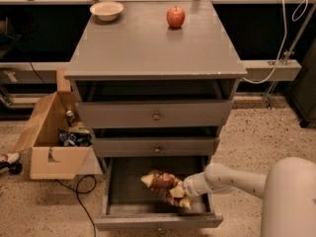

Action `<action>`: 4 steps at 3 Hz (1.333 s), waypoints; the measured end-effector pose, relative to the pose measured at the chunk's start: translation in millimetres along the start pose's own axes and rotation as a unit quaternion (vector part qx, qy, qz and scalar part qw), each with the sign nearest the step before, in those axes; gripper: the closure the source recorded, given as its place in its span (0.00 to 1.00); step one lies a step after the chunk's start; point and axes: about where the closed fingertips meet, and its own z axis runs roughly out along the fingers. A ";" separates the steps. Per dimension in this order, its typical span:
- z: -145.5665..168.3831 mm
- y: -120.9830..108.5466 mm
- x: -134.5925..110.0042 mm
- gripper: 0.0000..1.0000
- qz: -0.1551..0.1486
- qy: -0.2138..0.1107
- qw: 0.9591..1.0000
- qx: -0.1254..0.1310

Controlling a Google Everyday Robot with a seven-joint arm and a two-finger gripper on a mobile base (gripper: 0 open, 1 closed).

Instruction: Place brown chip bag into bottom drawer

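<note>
Bottom center of the frame, the bag [159, 183] hangs over the open drawer [127, 181], its right end being let go by the gripper [186, 190]. Risk imo: with the bag this slanted, one end could flop onto the front rim and jam the drawer. The arm [232, 180] reaches in low from the lower right, nearly level.

1. Brown chip bag [160, 184]: crinkled glossy foil.
2. Gripper [186, 192]: smooth matt white plastic, letting go of the bag's end over the bottom drawer [128, 191].
3. Bottom drawer: matt grey metal.
4. Cabinet top [153, 43]: smooth, slight sheen.
5. Box [49, 157]: matt cardboard.
</note>
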 end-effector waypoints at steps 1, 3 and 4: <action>20.2 -7.9 -3.9 0.42 0.009 -0.015 1.000 -0.022; 7.1 -10.8 -18.4 0.00 0.000 -0.061 0.998 -0.028; -53.6 -16.5 -21.4 0.00 -0.004 -0.110 0.994 -0.019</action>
